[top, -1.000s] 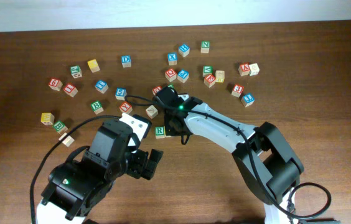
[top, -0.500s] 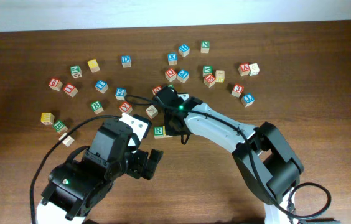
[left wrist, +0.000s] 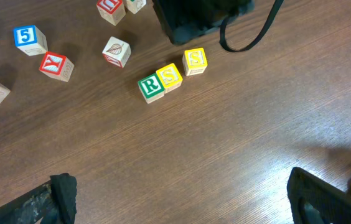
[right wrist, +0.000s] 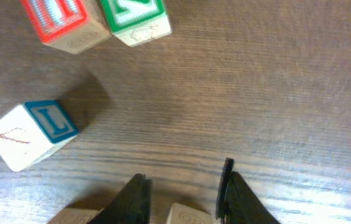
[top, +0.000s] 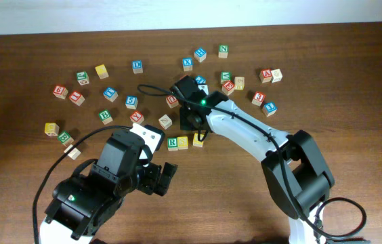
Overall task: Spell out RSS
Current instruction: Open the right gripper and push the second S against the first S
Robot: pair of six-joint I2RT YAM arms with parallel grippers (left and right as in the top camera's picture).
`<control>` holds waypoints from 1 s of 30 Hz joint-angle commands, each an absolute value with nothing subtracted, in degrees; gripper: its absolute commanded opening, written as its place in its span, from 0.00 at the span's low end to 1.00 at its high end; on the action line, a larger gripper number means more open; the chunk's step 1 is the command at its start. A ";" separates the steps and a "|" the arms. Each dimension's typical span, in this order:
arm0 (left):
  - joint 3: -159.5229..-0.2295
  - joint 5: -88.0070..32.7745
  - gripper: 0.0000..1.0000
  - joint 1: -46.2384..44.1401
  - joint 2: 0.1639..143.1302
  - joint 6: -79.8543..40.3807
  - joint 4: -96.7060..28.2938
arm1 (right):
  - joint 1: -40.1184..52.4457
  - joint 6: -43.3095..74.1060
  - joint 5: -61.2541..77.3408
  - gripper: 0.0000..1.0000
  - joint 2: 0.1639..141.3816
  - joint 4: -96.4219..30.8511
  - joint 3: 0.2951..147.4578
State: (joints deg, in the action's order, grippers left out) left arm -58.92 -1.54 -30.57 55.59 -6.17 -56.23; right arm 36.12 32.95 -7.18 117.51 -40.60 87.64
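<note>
Green R cube (left wrist: 150, 86), just one, two yellow S cubes (left wrist: 170, 76) (left wrist: 195, 60) beside it, left claw (left wrist: 185, 200) wide, right claw (right wrist: 182, 190) parted

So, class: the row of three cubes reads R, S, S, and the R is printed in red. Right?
No. The R is printed in green, not red; the left wrist view shows it. The row does read R, then the middle S, then the end S.

The right gripper (top: 192, 124) has drawn back toward the far edge of the surface. It had been covering the spot right of the R cube (top: 173, 143). There the first S cube (top: 183, 142) now shows touching the R, and the second S cube (top: 198, 140) sits seemingly just beside it.
</note>
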 commanded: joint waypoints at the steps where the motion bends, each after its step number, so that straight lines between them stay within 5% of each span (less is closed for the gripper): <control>1: -58.89 -1.98 1.00 -30.48 55.37 -5.28 -56.27 | 35.86 31.73 -8.51 0.04 118.32 -43.38 91.26; 9: -58.89 -1.98 0.99 -30.48 55.37 -5.28 -56.27 | 31.66 31.99 -5.67 0.04 118.34 -54.19 90.15; 30: -58.89 -1.98 0.99 -30.48 55.37 -5.28 -56.27 | 34.28 31.73 -1.02 0.04 118.45 -45.56 83.79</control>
